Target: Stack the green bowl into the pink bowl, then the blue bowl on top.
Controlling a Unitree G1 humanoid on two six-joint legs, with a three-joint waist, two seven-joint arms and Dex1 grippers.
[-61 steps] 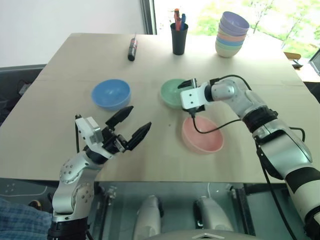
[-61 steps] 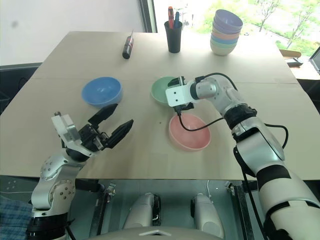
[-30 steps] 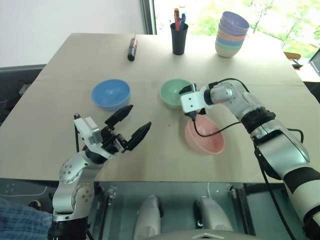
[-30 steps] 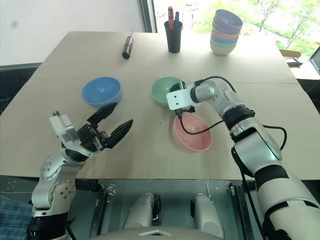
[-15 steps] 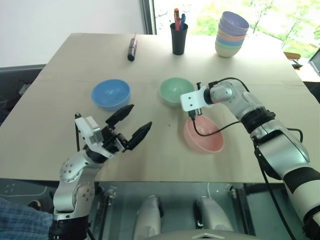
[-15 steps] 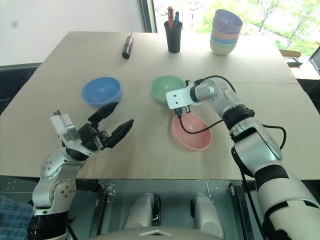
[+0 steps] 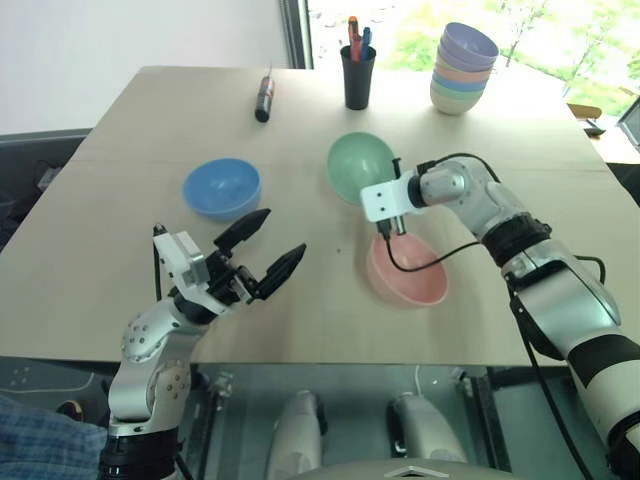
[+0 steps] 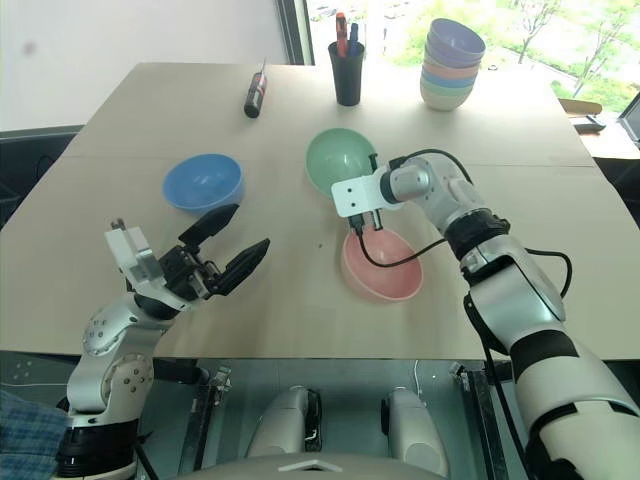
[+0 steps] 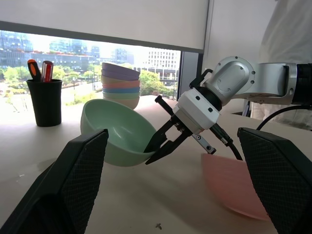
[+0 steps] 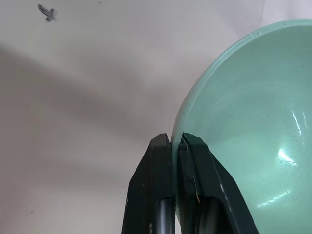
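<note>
- Right gripper point(image 7: 392, 196) is pinched on the rim of the green bowl point(image 7: 360, 166), which is tipped up on edge with its hollow facing the camera in the left eye view. It sits around 12 o'clock from the pink bowl point(image 7: 408, 270), which is flat on the table point(image 7: 120, 130).
- Left gripper point(image 7: 262, 252) hangs over the near part of the table with its fingers spread wide, nothing in them. Blue bowl point(image 7: 222, 188) is at about 11 o'clock from it, well apart, upright.
- Far edge of the table: a black pen cup point(image 7: 358, 76), a pastel bowl stack point(image 7: 463, 68) toward 3 o'clock of the cup, and a dark screwdriver point(image 7: 265, 97) lying toward 9 o'clock of it.
- Left wrist view: that gripper's own fingers point(image 9: 78, 180) stand far apart, and between them you see the right gripper clamped on the green bowl's near rim, the bowl tilted, the pink one just beside it.
- Right wrist view: both fingers point(image 10: 158, 187) closed tight on the green rim, one inside the bowl and one outside, bare table behind.
</note>
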